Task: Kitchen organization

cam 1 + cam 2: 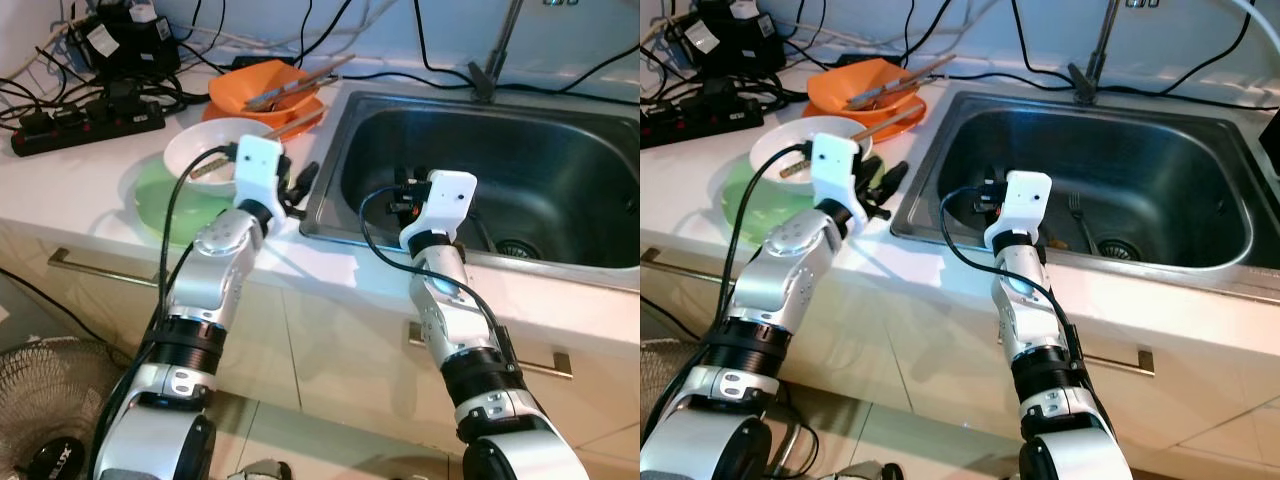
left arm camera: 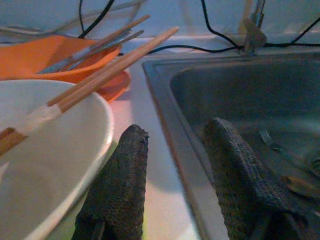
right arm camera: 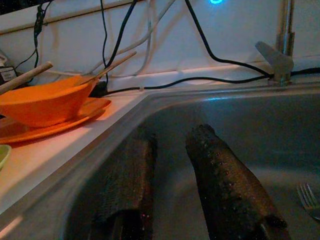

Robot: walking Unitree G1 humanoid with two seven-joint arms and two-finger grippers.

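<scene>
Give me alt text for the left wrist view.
The left gripper, fingers open, straddles the sink edge beside a white bowl holding wooden chopsticks. An orange bowl sits behind.

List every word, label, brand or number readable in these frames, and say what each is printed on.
Nothing can be read with confidence.
Fan hub on the floor: a light logo, too blurred to read.
Black adapters at the back of the counter: pale labels, too small to read.
Sink, bowls and grippers: no visible text.
</scene>
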